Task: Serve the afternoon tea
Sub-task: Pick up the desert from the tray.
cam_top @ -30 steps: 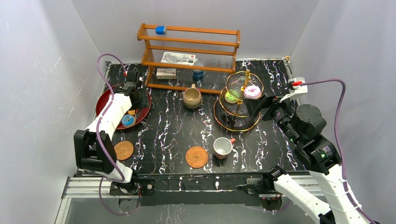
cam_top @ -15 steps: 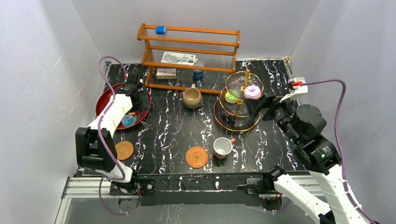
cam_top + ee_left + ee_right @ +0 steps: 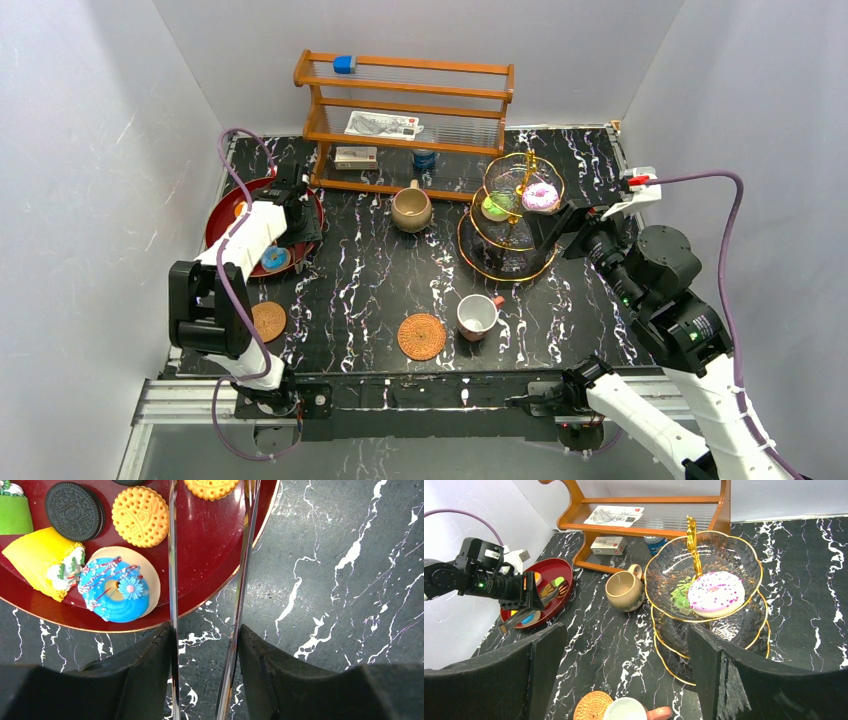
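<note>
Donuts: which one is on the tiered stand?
The pink sprinkled donut, on the glass stand, top tier. The blue donut sits on the red tray.

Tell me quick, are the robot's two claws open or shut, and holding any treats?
Left gripper: open, holding nothing, over the round red tray's edge.
Right gripper: open wide, holding nothing.

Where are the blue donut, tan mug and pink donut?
blue donut [image 3: 106, 605]: left wrist view, on its icing.
tan mug [image 3: 626, 600]: right wrist view, on its side wall.
pink donut [image 3: 725, 598]: right wrist view, on its icing.
</note>
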{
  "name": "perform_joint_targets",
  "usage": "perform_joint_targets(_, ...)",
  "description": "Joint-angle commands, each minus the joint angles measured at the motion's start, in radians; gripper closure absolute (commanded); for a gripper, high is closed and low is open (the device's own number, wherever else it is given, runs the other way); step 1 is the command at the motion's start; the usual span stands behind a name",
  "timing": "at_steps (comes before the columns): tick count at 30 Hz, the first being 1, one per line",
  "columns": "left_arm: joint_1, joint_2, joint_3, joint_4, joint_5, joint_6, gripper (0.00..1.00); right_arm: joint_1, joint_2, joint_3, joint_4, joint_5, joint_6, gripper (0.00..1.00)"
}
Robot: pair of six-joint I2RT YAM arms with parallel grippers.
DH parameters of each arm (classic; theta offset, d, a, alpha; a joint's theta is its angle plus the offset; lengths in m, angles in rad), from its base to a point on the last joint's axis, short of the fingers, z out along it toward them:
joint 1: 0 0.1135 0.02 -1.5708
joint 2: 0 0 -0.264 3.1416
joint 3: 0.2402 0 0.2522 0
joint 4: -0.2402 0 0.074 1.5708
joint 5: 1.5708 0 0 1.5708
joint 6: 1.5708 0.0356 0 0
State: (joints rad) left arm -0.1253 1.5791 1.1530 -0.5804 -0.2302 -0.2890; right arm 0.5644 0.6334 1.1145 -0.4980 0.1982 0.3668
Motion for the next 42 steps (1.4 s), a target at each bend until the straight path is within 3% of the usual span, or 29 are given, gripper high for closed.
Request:
perform_joint_targets(1, 0.009, -0.011, 0.008, 0.008, 0.021, -0.002, 0.54, 0.004, -0.011, 0.002, 0.046, 0.015, -0.009, 0.01)
perform_joint_targets(28, 0.009, -0.073, 0.137, -0.098, 0.026, 0.012, 0.63, 0.005, -0.002, 0.006, 0.056, 0.0, -0.005, 0.01)
perform_joint_targets(42, 0.007, -0.131, 0.264, -0.136, 0.214, -0.005, 0.66, 0.004, -0.002, 0.003, 0.061, -0.001, -0.001, 0.01)
